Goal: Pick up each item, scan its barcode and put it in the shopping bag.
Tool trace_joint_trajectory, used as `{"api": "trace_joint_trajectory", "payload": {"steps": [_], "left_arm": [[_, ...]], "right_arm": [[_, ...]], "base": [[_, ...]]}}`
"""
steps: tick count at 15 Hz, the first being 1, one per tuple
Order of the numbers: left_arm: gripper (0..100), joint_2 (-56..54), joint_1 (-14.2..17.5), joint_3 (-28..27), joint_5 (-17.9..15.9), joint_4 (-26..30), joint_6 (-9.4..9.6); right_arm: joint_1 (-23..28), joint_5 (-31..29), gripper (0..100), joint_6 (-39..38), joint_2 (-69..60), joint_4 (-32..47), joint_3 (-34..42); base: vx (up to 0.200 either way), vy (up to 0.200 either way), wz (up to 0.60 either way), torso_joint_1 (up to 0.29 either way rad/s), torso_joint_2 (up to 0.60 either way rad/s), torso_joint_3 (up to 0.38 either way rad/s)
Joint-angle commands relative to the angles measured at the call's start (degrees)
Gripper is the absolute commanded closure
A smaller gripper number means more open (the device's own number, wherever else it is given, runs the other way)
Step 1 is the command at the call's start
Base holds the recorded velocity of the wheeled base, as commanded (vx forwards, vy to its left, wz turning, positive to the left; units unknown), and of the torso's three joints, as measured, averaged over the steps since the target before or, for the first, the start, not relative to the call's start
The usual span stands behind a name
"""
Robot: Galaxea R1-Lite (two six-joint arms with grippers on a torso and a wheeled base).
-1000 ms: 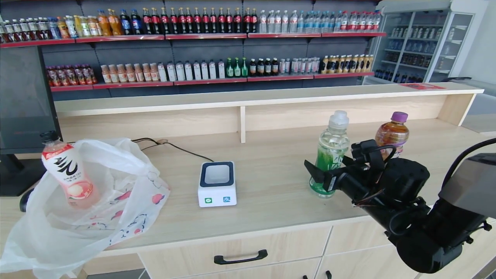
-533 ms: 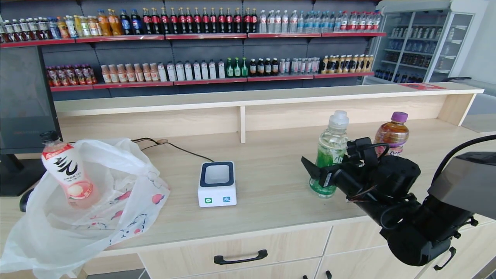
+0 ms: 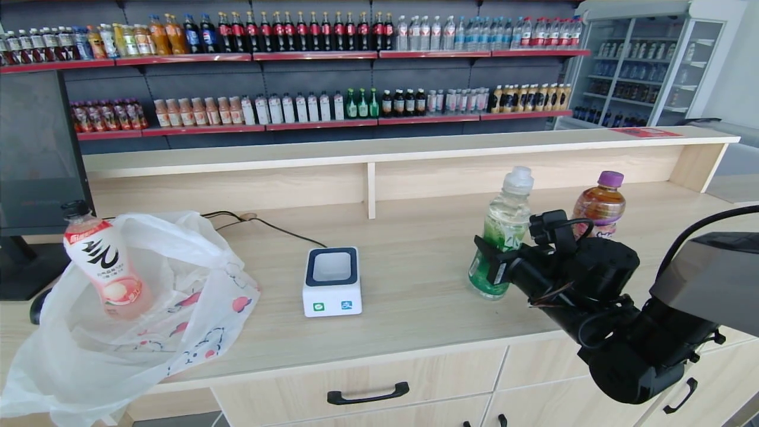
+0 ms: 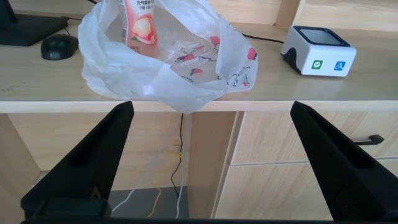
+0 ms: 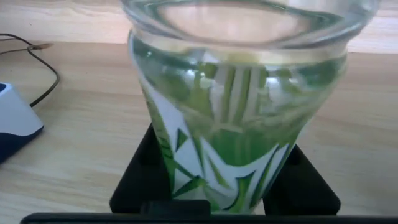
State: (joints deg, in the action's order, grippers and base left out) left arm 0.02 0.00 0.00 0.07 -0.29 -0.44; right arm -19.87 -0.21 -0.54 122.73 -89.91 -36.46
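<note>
The right gripper (image 3: 495,261) has its fingers clasped on the clear green-labelled plastic bottle (image 3: 504,231), which leans toward 1 o'clock; we cannot quite tell whether its base touches the pale wooden bench (image 3: 415,290). It is at 3 o'clock from the white box scanner (image 3: 332,281). At the scanner's 9 o'clock, the white plastic shopping bag (image 3: 195,279) holds a pink drink bottle (image 3: 104,261). The left gripper (image 4: 210,107) is in front of the bench at about table height, fingers spread wide and empty.

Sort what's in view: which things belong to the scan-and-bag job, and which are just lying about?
Job: green-label bottle, purple-capped bottle, pink bottle, shopping bag, scanner.
Lying about: monitor, mouse, shelved drinks, fridge.
</note>
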Motion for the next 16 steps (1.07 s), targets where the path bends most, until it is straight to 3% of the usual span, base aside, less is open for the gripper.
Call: {"api": "trace_joint_trajectory", "payload": {"steps": [1,16], "left_arm": [[0,-0.02,0.00,0.00,0.01,0.03,-0.18],[0,-0.02,0.00,0.00,0.01,0.03,-0.18]], "right_arm": [[-0.08,0.03,100,0.01,-0.83,-0.09,0.08],[-0.08,0.03,100,-0.08,-6.10,-0.09,0.78]], "base": [[0.000,0.000,0.00,0.000,0.00,0.000],[0.000,0.000,0.00,0.000,0.00,0.000]]}}
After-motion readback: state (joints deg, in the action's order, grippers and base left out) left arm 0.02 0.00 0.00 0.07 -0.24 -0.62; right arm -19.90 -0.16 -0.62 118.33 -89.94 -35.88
